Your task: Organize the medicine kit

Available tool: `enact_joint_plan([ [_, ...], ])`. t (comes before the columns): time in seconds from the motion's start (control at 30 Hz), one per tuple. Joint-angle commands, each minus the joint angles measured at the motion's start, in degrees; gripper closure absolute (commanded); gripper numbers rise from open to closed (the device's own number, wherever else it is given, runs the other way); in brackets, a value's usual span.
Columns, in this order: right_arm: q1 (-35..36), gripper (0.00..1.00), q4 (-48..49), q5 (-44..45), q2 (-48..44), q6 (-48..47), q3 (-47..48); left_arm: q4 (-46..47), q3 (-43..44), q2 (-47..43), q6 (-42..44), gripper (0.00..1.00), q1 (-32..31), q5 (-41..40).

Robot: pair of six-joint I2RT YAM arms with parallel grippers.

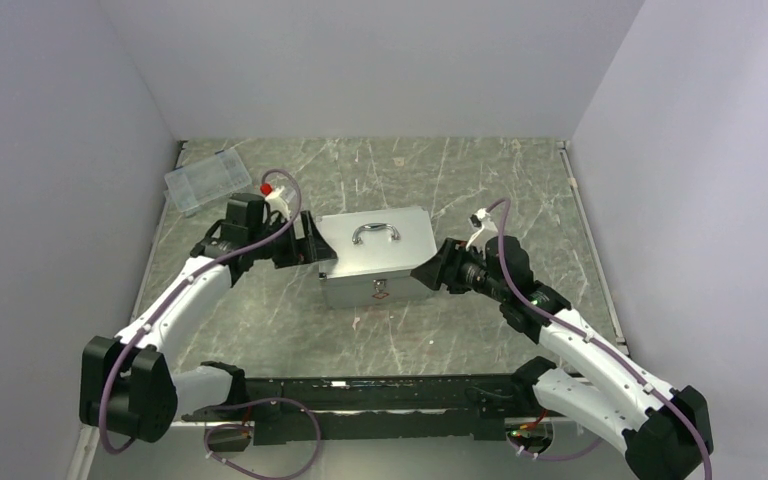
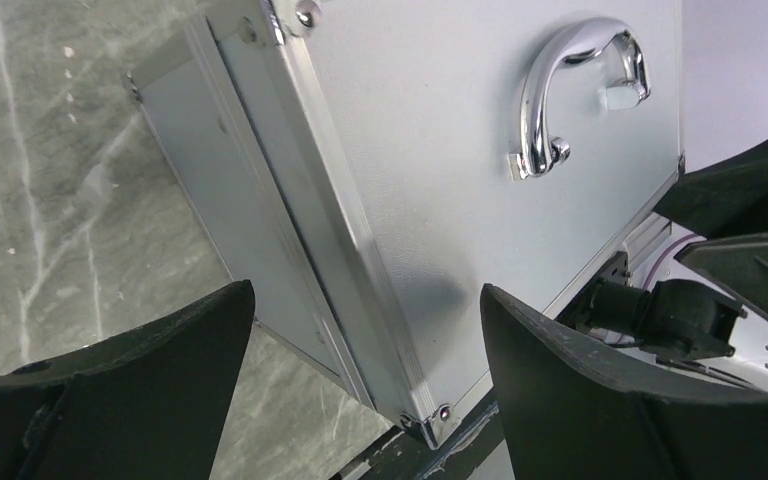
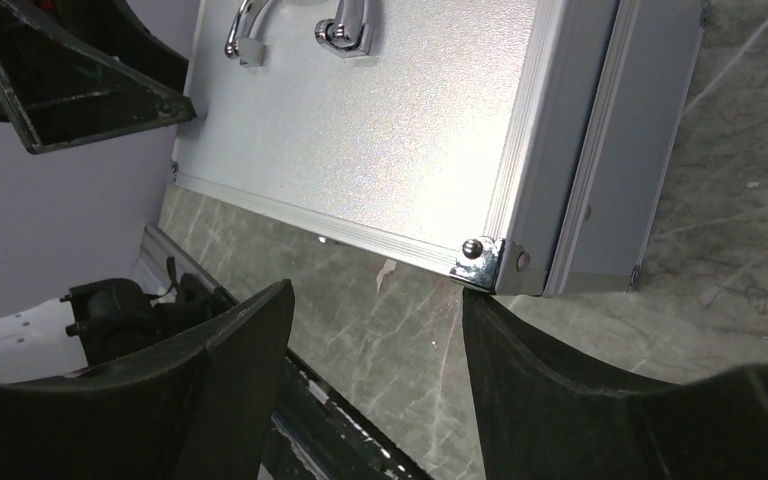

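While closed, medicine kit point(image 1: 378, 262) between left and right gaping jaws.

One medicine kit point(image 1: 375, 258), maybe one box point(image 1: 201, 180)

Medicine kit point(image 1: 375, 258) between left end effector point(image 1: 309, 241) and right end effector point(image 1: 429, 271); compartment box point(image 1: 202, 180) behind, far left.

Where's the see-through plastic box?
In the top view, the clear box lies at the far left, by the left wall, beyond the left gripper.
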Motion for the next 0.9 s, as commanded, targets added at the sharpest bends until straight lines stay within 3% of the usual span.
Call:
enact_joint_plan([
  [0.0,0.15,0.35,3.44,4.17,-0.3,1.45,0.71,0.95,2.85,1.45,0.87,0.11,-2.32,-0.46],
  [0.33,0.13,0.34,2.98,8.5,-1.38,2.49,0.33,2.32,-1.15,0.89,0.0,0.22,-6.06,-1.08],
  [0.87,-2.6,0.31,-2.04,13.0,-0.63,-2.59,4.83,5.27,-6.95,-3.46,-4.15,0.25,-13.31,-3.01],
])
